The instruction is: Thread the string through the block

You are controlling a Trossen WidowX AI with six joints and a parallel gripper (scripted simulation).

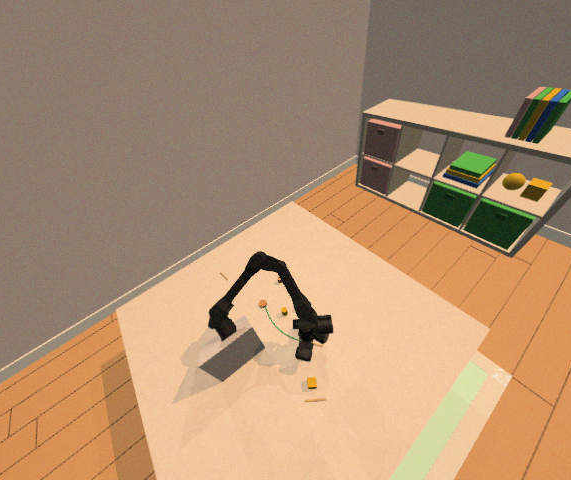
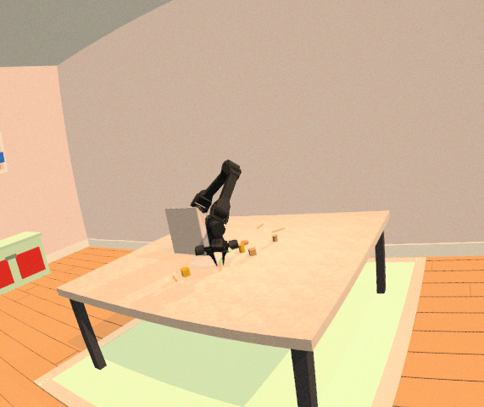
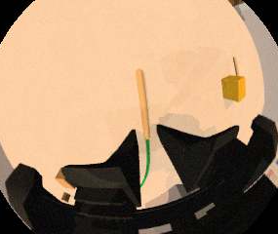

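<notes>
Stick [image 1: 318, 344] [image 2: 219, 267] [image 3: 142, 103]: prob. light, stiff, slips/rolls | string [image 1: 278, 326] [image 3: 148, 158] limp, at 6 o'clock, wrist view | grip stick nr string end | gripper [image 1: 306, 345] [image 2: 219, 264] [image 3: 145, 131] part-open, empty

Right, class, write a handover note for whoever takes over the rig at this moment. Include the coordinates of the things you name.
Gripper [image 1: 308, 345] [image 2: 219, 264] [image 3: 145, 131]: partly open, nothing held, fingertips around the string end of the stick [image 2: 219, 268] [image 3: 142, 103].
String [image 1: 276, 325] [image 3: 148, 158]: runs from stick to button [image 1: 262, 303] [image 2: 244, 242].
Done: gripper brought to the stick.
Left: grip it, thread the block's hole, pull the string through, lay the stick down clear, open fully.
</notes>
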